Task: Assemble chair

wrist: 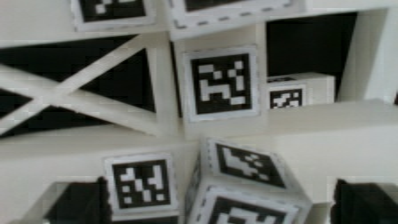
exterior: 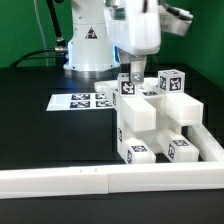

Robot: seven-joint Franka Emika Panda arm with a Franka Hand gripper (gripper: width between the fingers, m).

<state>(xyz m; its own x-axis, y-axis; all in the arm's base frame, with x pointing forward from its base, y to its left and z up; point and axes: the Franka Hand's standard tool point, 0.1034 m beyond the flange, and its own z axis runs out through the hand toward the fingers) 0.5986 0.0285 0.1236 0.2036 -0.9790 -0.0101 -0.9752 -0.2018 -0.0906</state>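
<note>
I am watching the end effector [exterior: 135,78] hanging just above the chair parts [exterior: 155,125], which are standing as a white cluster on the black counter [exterior: 40,125], pressed against the white L-shaped wall [exterior: 110,178] at the front. The marker board [exterior: 85,100] is lying flat just to the left of this cluster. In the wrist view I am seeing dark fingers [wrist: 80,203] at each side of a tagged block [wrist: 143,185], but they are wide apart, so the grip is not holding anything. I am judging the parts as stiff, light and rather smooth. A hold across two flat parallel faces of one block seems safest, because a hold on edges could be slipping.
</note>
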